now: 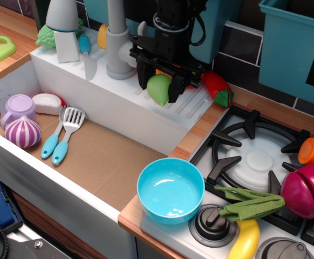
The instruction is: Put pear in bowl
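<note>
Pear point(158, 88) clamped between end effector point(159, 89) fingers.

wooden counter point(197, 134), turquoise bowl point(170, 190) on edge

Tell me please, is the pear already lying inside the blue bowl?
No, the pear is held between the gripper fingers, and the bowl is empty.

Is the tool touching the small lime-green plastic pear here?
Touching. The single camera view shows the tool closed on the small lime-green plastic pear, its dark fingers pressed against both sides of the fruit, above the white ridged drainboard.
</note>
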Controlling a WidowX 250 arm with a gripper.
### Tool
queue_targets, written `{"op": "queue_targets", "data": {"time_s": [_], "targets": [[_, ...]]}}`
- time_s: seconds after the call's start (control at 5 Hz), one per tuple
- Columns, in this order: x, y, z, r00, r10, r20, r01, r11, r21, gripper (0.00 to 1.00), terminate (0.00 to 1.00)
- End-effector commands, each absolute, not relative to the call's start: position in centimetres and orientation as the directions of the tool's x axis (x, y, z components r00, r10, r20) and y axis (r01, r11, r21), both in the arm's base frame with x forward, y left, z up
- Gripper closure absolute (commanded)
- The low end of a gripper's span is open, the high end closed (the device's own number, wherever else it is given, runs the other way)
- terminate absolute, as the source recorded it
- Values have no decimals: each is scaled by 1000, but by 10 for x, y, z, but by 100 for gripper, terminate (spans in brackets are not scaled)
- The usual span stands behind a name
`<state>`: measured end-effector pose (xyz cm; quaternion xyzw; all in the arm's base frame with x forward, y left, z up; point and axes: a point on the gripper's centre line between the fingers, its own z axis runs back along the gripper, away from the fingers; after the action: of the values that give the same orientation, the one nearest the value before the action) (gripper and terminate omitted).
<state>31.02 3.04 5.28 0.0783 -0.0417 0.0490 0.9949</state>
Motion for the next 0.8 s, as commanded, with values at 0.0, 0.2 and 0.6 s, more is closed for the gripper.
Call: {"op": "queue_targets", "data": {"time_s": [0.0, 0.2, 0.6], "targets": [[295, 3, 88, 975, 166, 148, -188, 971, 147, 100, 0], [286, -16, 92, 966, 210, 153, -231, 963, 137, 100, 0], [262, -42, 93, 948, 276, 159, -300, 941, 154, 100, 0]]}}
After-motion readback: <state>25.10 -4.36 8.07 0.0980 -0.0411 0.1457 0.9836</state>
